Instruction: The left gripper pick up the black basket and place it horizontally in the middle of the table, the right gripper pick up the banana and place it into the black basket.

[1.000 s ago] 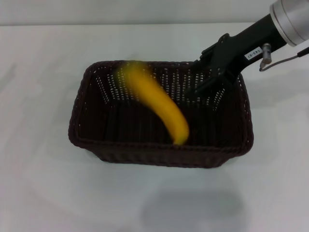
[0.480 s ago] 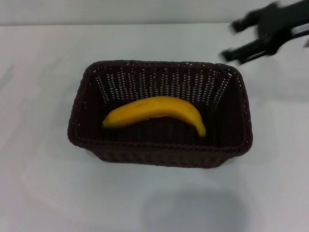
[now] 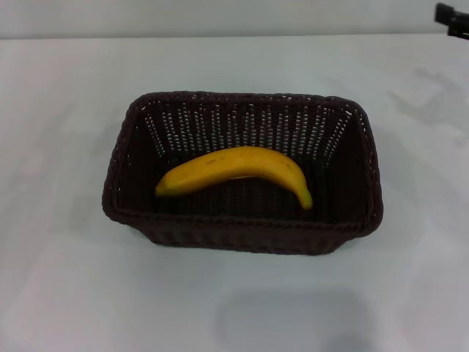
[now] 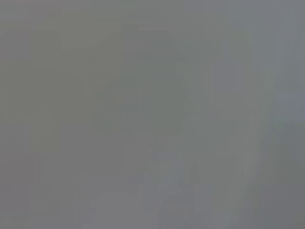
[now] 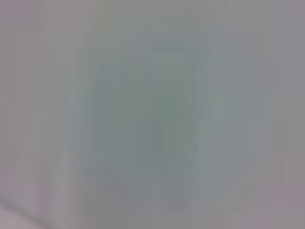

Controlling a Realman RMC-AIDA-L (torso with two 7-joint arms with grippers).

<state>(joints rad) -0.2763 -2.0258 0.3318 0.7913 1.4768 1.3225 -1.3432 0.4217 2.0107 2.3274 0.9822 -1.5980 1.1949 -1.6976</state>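
Observation:
The black basket (image 3: 117,209) stands lengthwise across the middle of the white table (image 3: 58,293) in the head view. The yellow banana (image 3: 234,171) lies on its side inside the basket, stem end toward the right. Only a small black tip of my right gripper (image 3: 453,16) shows at the top right corner, far from the basket. My left gripper is out of view. Both wrist views show only a blank grey surface.
The far edge of the table (image 3: 220,37) runs along the top of the head view. A faint shadow (image 3: 293,323) lies on the table in front of the basket.
The banana dropped from my right gripper into the basket and came to rest. My right gripper pulled away up and to the right, almost out of the head view.

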